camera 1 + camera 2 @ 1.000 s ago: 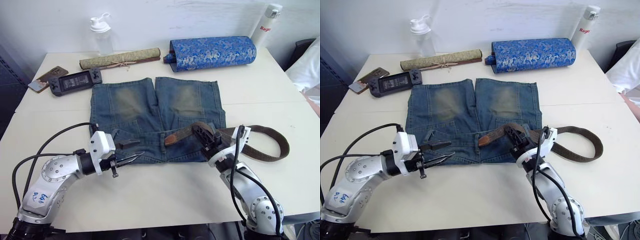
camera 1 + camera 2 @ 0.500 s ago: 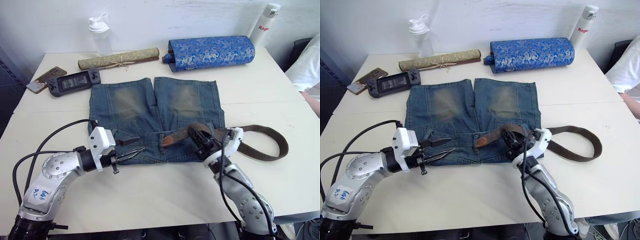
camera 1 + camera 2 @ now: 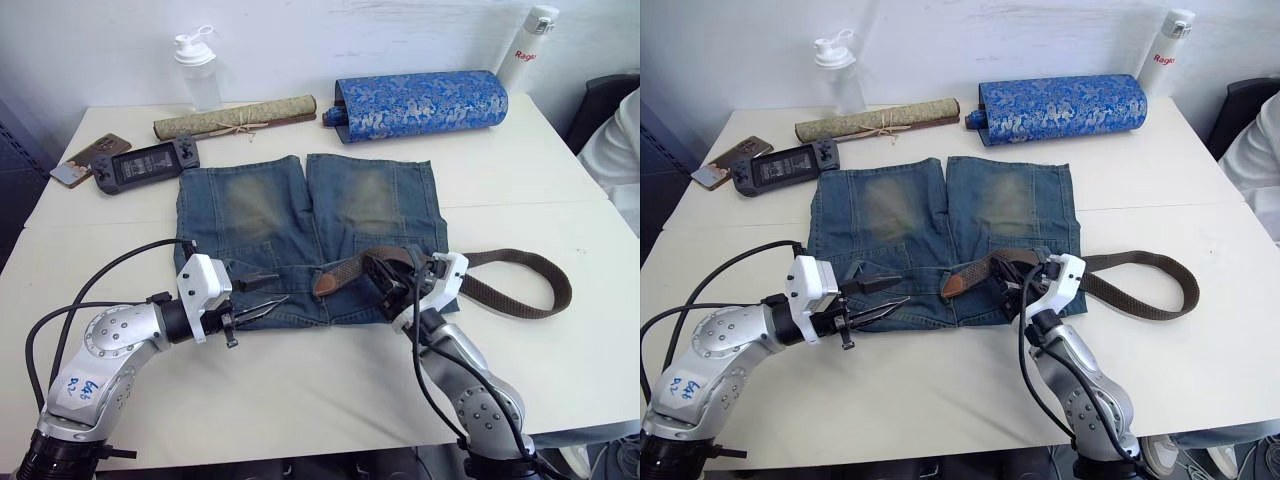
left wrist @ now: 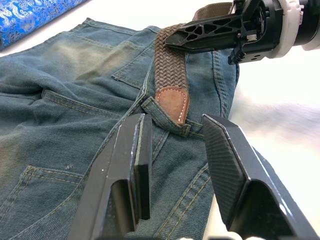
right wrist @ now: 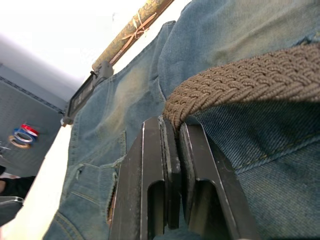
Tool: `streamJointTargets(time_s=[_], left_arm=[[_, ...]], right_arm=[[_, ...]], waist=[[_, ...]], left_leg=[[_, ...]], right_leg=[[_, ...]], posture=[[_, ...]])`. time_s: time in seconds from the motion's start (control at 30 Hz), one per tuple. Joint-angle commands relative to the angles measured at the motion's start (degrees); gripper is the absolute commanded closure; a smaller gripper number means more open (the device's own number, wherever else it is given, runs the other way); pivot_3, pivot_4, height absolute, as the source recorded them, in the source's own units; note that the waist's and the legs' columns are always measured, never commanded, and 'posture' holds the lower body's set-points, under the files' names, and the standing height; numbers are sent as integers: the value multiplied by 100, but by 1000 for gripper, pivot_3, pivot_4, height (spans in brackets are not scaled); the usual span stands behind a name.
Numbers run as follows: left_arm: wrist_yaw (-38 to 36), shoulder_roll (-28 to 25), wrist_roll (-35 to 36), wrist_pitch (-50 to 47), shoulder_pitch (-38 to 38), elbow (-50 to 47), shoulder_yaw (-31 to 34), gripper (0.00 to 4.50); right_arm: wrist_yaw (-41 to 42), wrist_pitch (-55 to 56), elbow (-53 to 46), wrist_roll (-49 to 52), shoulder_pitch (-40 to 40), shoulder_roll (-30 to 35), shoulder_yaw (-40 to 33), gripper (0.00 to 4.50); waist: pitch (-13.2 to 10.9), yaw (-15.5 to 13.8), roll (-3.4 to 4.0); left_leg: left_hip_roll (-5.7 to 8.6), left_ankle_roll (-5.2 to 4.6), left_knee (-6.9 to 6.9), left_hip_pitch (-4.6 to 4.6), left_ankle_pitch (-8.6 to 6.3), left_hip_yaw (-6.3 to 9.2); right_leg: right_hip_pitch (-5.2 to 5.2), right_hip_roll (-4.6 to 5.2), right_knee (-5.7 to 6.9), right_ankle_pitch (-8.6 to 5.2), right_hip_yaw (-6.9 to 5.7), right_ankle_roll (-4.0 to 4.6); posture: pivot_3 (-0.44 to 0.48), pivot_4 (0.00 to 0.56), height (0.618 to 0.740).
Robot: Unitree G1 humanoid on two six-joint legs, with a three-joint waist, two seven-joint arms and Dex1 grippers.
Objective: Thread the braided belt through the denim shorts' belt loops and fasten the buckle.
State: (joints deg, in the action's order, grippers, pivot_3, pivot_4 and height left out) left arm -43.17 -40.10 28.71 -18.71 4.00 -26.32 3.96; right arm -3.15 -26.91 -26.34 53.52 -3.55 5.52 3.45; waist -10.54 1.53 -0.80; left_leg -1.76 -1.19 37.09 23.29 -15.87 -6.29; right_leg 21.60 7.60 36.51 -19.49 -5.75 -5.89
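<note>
Here, near the table's (image 3: 300,390) front edge, the left gripper (image 3: 262,294) hovers with its jaws partly open over the denim shorts' (image 3: 310,230) waistband, aimed at the belt loop (image 4: 167,120) where the braided belt's (image 3: 520,290) tan leather tip (image 4: 171,101) sits at the opening. The right gripper (image 3: 385,275) is clamped on the belt just behind that loop. The rest of the strap curls toward the right edge. If the right arm keeps pushing, the soft braid may buckle instead of feeding, or drag the waistband along. If the left jaws close late or low, they could pinch denim rather than the tip. Farther back lie a game controller (image 3: 142,164), a scroll (image 3: 235,116) and a blue brocade roll (image 3: 420,104).
</note>
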Motion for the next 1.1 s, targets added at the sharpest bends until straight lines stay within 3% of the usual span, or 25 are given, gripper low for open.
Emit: streamJointTargets(time_s=[0.03, 0.23, 0.53, 1.1], left_arm=[[12, 31, 5, -5, 53, -146, 115, 2661], [46, 73, 6, -62, 57, -175, 103, 2661], [93, 80, -33, -132, 34, -231, 129, 2661], [-34, 5, -318, 37, 23, -63, 184, 2661]], right_arm=[[142, 207, -181, -271, -156, -88, -105, 4500], [218, 402, -247, -1061, -240, -18, -60, 4500], [408, 637, -311, -2776, -198, 199, 768, 4500], [984, 451, 138, -3232, -392, -198, 1078, 4500]], waist=[[0, 1, 0], [0, 1, 0], [0, 3, 0], [0, 8, 0]], left_leg=[[0, 0, 0, 0, 0, 0], [1, 1, 0, 0, 0, -1], [0, 4, -1, 0, 1, -1], [-1, 8, -1, -1, 0, -2]], right_leg=[[0, 0, 0, 0, 0, 0], [0, 0, 1, 0, 0, 0], [1, -1, 1, 0, -2, 0], [1, -5, 1, 0, -6, 1]], posture=[[0, 150, 717], [0, 150, 717], [0, 150, 717], [0, 150, 717]])
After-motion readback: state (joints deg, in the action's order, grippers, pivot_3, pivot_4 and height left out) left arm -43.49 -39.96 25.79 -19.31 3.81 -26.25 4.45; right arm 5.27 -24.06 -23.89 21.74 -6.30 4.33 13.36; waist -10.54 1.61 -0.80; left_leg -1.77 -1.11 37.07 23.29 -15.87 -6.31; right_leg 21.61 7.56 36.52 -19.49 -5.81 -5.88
